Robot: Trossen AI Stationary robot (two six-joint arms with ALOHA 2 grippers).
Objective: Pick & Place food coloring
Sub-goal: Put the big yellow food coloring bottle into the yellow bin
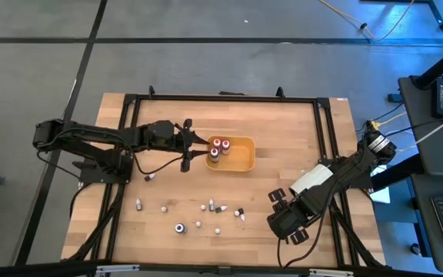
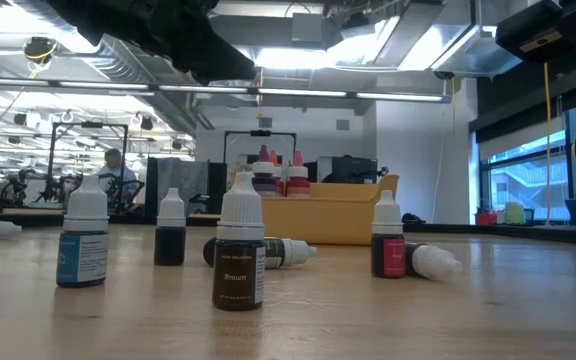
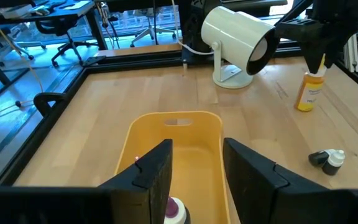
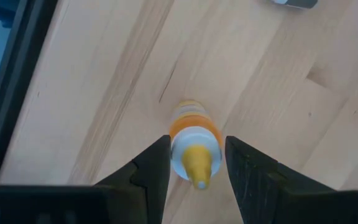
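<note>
Now left gripper (image 3: 196,180) apart above tray (image 3: 210,140), bottle (image 3: 174,211) beneath; right gripper (image 4: 196,163) apart above yellow bottle (image 4: 193,140).

A yellow-orange tray (image 1: 241,156) sits on the pale wood-grain surface (image 1: 283,131). Red-capped bottles (image 1: 220,145) stand inside the tray. Black fingers (image 4: 151,171) flank a yellow-tipped orange bottle (image 4: 193,142).

Three bottles (image 1: 217,148) in tray (image 1: 241,156) mid-table, other bottles (image 1: 206,211) scattered along front of table (image 1: 283,131)
</note>
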